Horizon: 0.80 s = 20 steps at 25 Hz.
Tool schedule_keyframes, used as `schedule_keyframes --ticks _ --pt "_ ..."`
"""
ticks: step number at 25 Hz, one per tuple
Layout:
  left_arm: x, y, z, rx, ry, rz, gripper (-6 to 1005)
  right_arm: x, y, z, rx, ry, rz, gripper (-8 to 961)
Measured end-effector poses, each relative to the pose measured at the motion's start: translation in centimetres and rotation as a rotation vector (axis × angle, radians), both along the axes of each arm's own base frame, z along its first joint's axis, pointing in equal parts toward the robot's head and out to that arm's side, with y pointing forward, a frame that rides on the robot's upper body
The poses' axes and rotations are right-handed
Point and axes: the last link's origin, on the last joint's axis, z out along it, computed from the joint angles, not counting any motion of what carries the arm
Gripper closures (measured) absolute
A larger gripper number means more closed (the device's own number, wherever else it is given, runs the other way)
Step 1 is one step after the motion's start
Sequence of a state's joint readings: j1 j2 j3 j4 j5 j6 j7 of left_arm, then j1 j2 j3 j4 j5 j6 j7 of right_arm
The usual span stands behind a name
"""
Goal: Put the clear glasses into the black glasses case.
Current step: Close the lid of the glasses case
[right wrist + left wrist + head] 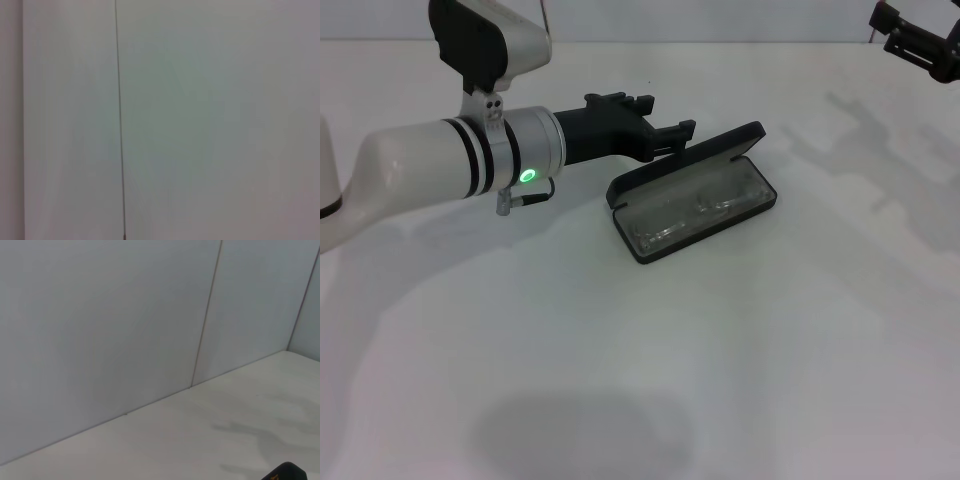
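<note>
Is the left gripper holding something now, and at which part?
The left gripper holds nothing; it only touches the raised lid of the black glasses case at its back edge. The clear glasses lie inside. The right gripper holds nothing.

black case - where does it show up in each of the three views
Head view: the case lies open at centre on the white table, glasses in its tray, the left gripper at its lid.
Left wrist view: only a dark corner with orange lettering at the bottom edge, probably the case lid.
Right wrist view: not in it, only blank wall.
Shared landmark: the white table, in the head and left wrist views.
</note>
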State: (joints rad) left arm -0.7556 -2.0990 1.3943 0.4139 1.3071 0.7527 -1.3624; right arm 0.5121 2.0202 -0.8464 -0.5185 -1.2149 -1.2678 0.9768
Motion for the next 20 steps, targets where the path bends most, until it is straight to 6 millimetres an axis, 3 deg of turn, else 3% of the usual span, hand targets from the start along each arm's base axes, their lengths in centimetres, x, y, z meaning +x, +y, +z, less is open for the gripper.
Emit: schedule_keyframes --ticks 20 --pt "0.5 -1.2 -1.6 -0.072 0.046 -0.049 301 -0.1 0.3 0.0 0.0 -0.015 0.0 65"
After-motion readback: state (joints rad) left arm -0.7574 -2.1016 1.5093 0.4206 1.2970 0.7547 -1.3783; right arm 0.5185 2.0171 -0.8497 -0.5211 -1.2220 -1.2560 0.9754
